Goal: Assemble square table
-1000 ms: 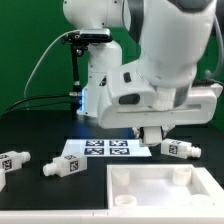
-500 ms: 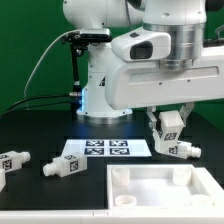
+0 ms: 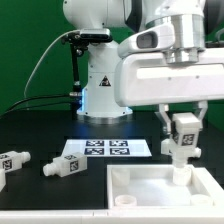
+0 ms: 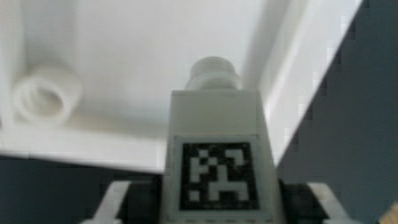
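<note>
**Square table, partly assembled.** The tabletop (image 3: pixel 140 172), a white plastic square slab with a raised rim, lies on the black table (image 3: pixel 40 130) at the exterior view's lower right. Its right side reaches the picture's edge. A round socket (image 4: pixel 45 95) stands inside one corner of the slab and is blurred in the wrist view.

The gripper (image 3: pixel 184 125) is closed on a leg (image 3: pixel 183 140), a short white blocky piece held upright, with a dark finger (image 3: pixel 166 120) on either side of it. The wrist view crops these fingers at the frame edge. The leg's rounded peg points down at the slab's far corner on the exterior view's right. Whether the peg touches or has entered the slab cannot be told.

The leg bears a black-and-white square tag (image 4: pixel 217 165), its block pattern soft in focus.

Two more legs lie on their sides at the exterior view's left, well apart from the slab. The first loose leg (image 3: pixel 10 163) runs to the frame edge, and the second loose leg (image 3: pixel 62 166) lies near the marker board (image 3: pixel 105 150). Their tags are small but can be made out. The marker board is thin, flat and white, carries four tags, and lies just behind the slab.
</note>
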Robot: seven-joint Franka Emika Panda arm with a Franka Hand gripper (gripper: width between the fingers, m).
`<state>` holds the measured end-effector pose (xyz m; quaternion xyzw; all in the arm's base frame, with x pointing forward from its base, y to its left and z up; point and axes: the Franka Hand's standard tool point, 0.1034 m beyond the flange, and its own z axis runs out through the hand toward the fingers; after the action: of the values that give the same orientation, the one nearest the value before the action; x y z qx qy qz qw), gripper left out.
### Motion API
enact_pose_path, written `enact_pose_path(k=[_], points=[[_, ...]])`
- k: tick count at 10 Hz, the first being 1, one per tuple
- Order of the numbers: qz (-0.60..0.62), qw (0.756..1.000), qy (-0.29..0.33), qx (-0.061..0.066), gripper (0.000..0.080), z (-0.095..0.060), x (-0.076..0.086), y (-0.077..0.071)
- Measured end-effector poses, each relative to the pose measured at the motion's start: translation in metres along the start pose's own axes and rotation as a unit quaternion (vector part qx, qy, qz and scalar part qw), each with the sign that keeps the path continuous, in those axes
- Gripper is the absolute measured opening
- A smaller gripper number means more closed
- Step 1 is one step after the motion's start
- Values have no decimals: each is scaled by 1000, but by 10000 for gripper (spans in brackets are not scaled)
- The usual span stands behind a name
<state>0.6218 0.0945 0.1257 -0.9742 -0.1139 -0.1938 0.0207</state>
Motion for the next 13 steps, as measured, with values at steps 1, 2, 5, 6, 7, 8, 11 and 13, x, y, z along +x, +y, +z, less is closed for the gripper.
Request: enact_pose_path(k=[1, 2, 5, 6, 7, 8, 11, 13], points=[[-15, 998, 55, -9, 286, 8, 8, 3], [-13, 997, 76, -13, 286, 10, 1, 5], [-16, 997, 75, -13, 286, 14, -5, 2], [-21, 997, 72, -11, 286, 24, -9, -2], [-21, 998, 63, -9, 286, 27, -5, -3], [-12, 998, 59, -6, 286, 28, -1, -7], [-12, 999, 49, -1, 286, 35, -5, -14], [-14, 999, 46, 1, 286, 37, -5, -18]])
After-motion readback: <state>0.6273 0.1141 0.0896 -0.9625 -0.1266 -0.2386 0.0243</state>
